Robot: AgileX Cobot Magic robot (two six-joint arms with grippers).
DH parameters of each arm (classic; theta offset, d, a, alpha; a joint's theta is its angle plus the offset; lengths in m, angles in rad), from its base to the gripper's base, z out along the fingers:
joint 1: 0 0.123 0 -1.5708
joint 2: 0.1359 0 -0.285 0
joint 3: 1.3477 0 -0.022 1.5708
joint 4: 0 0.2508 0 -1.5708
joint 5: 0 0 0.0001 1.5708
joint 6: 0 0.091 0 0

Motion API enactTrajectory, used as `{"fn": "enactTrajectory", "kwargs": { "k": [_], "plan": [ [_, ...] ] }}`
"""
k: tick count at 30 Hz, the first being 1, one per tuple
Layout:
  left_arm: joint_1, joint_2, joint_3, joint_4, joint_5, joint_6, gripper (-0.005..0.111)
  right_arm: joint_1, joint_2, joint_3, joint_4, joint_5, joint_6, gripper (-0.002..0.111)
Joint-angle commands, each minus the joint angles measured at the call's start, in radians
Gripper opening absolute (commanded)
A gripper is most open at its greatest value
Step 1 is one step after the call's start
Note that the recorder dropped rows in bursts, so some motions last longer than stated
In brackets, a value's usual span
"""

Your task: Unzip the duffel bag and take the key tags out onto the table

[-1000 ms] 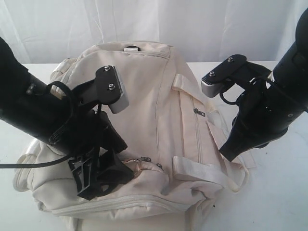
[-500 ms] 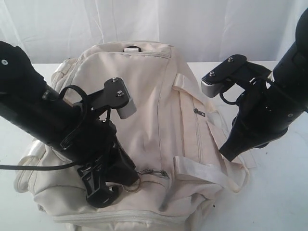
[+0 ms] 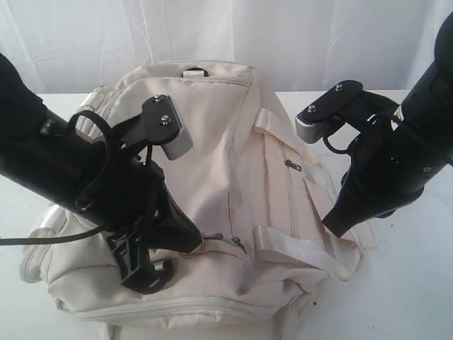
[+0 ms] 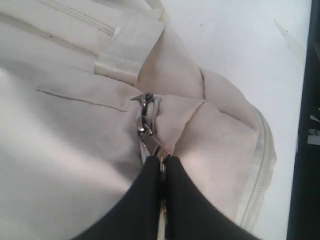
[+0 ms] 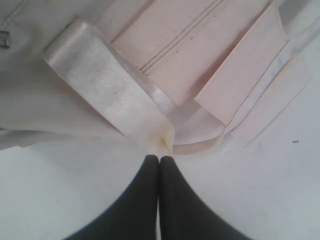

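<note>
While the duffel bag (image 3: 219,163) lies across the middle of the table (image 3: 403,283) and fills most of my exterior view, I have the left gripper (image 4: 161,164) down on the lower part of its cream front. Its two black fingers (image 4: 140,200) are pressed narrow around a metal zipper pull (image 4: 145,125), whose end disappears between the tips, so that hand is holding the pull. Beside the pull the fabric bunches into soft folds, and a flat strap end (image 4: 127,47) is sewn on just beyond it, with bare tabletop past the bag's piped edge. The left arm (image 3: 64,170) gets in my way: its black bulk and the thin cable (image 3: 28,242) trailing off it cover much of the bag's left side in the exterior view, so I cannot see what lies under them. The right gripper (image 5: 159,159) is closed finger to finger at the bag's right edge, its tips hovering clear of the folded end of a webbing strap (image 5: 105,85) where that strap comes down to the table. No webbing is nipped between them. A closed zip line (image 3: 289,188) runs along the top of the bag between the two arms, and a white curtain (image 3: 283,35) hangs behind everything
</note>
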Motion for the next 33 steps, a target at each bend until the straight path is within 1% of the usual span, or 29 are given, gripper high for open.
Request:
{"fn": "enactTrajectory", "kwargs": {
  "k": [1,4,7,10,13,16,17,18,20,21,24,26,28,33],
  "plan": [
    [-0.007,-0.054,0.005,-0.029,0.002,-0.004,0.0,0.004,-0.007,-0.003,-0.003,-0.001,0.004,0.0],
    [-0.007,-0.073,0.005,-0.029,0.0,-0.004,0.0,0.004,-0.007,-0.003,-0.001,-0.016,0.004,0.0],
    [-0.007,-0.096,0.005,-0.029,0.0,-0.004,0.0,0.004,-0.007,-0.003,0.041,-0.053,-0.012,0.0],
    [-0.007,-0.112,0.005,-0.029,-0.004,-0.004,0.0,0.004,-0.007,-0.003,0.125,-0.06,-0.142,0.0],
    [-0.007,-0.129,0.005,-0.027,-0.004,-0.004,0.0,0.004,-0.009,-0.003,0.261,-0.058,-0.33,0.002],
    [-0.007,-0.139,0.005,-0.025,-0.006,-0.004,0.0,0.004,-0.015,-0.003,0.395,-0.018,-0.528,0.01],
    [-0.007,-0.142,0.005,-0.025,-0.007,-0.004,0.0,0.004,-0.017,-0.003,0.428,-0.001,-0.596,0.016],
    [-0.007,-0.145,0.005,-0.025,-0.007,-0.004,0.0,0.004,-0.018,-0.003,0.457,0.015,-0.632,0.02],
    [-0.007,-0.147,0.005,-0.025,-0.007,-0.004,0.0,0.004,-0.018,-0.001,0.499,0.024,-0.698,0.032],
    [-0.007,-0.149,0.005,-0.025,-0.007,-0.004,0.0,0.004,-0.018,0.003,0.515,0.022,-0.728,0.038],
    [-0.007,-0.153,0.005,-0.025,-0.007,-0.004,0.0,0.007,-0.018,0.032,0.555,-0.019,-0.854,0.052],
    [-0.007,-0.153,0.005,-0.025,-0.007,-0.004,0.0,0.007,-0.018,0.059,0.603,-0.081,-0.946,0.056],
    [-0.007,-0.153,0.005,-0.025,-0.007,-0.004,0.0,0.007,-0.018,0.076,0.654,-0.126,-1.018,0.056],
    [-0.007,-0.153,0.005,-0.025,-0.005,-0.004,0.0,0.007,-0.006,0.095,0.791,-0.137,-1.156,0.056]
  ]
}}
